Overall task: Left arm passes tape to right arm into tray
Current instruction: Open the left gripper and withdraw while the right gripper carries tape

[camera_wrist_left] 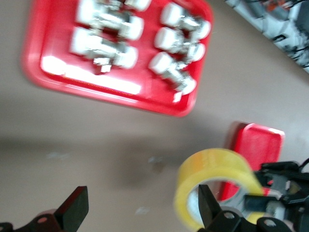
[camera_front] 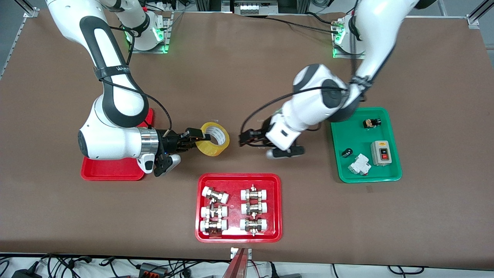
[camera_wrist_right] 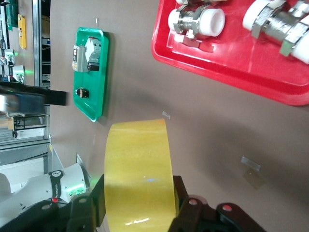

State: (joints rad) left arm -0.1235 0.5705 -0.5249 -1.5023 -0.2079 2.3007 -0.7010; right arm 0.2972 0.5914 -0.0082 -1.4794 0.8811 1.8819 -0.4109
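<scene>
Right end effector: clenched on tape, roll tilted, held above bare desk. Plain red tray at roll's 9 o'clock in front view, partly under right arm.
Left end effector: released, jaws apart, nothing held, at roll's 3 o'clock.
Fittings tray: 6 o'clock.
Green tray: left arm's end.

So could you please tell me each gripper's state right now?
Left gripper: open, empty.
Right gripper: closed on the tape roll.
</scene>
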